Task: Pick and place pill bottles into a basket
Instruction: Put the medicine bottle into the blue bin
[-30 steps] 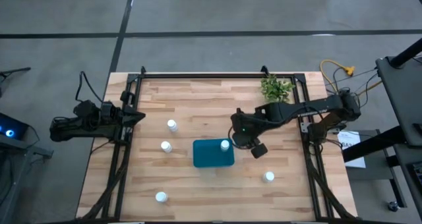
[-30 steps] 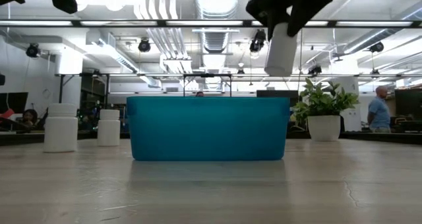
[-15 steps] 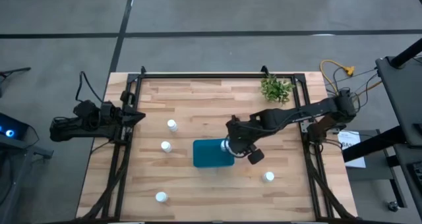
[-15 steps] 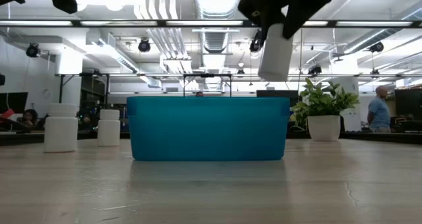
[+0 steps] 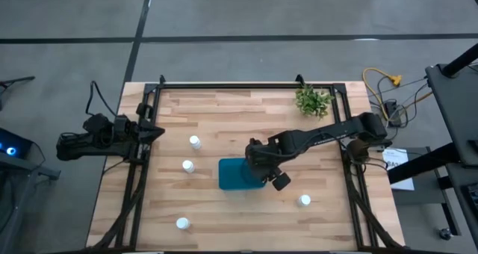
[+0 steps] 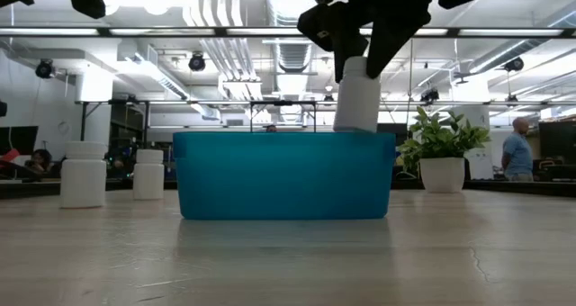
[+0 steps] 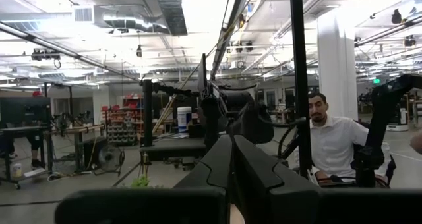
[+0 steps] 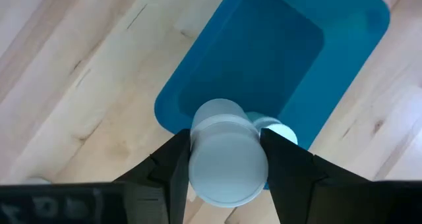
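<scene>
My right gripper (image 5: 259,163) is shut on a white pill bottle (image 6: 357,94) above the right end of the teal basket (image 5: 237,175). In the low view the bottle's lower end stands at the basket's rim (image 6: 283,135). Another white bottle (image 8: 277,130) shows inside the basket below it. Loose bottles stand on the table at the left (image 5: 195,142) (image 5: 188,166), near left (image 5: 182,223) and right (image 5: 304,200). My left gripper (image 5: 153,131) waits shut at the table's left edge. My right gripper pinches the bottle's upper part by two opposite sides (image 8: 198,159) between its two fingers (image 8: 173,159). The fingers come from above, pointing down. The bottle hangs below them, nearly upright, over the basket's right end and clear of the table.
A small green plant in a white pot (image 5: 312,101) stands at the far right of the table. A dark rail frame (image 5: 246,84) borders the wooden top. People sit and stand in the room beyond the table.
My right gripper has gone toward the table's left edge and down with the bottle. The bottle was well above the basket's right edge and now stands lower, its bottom at the rim, over the basket's right end.
</scene>
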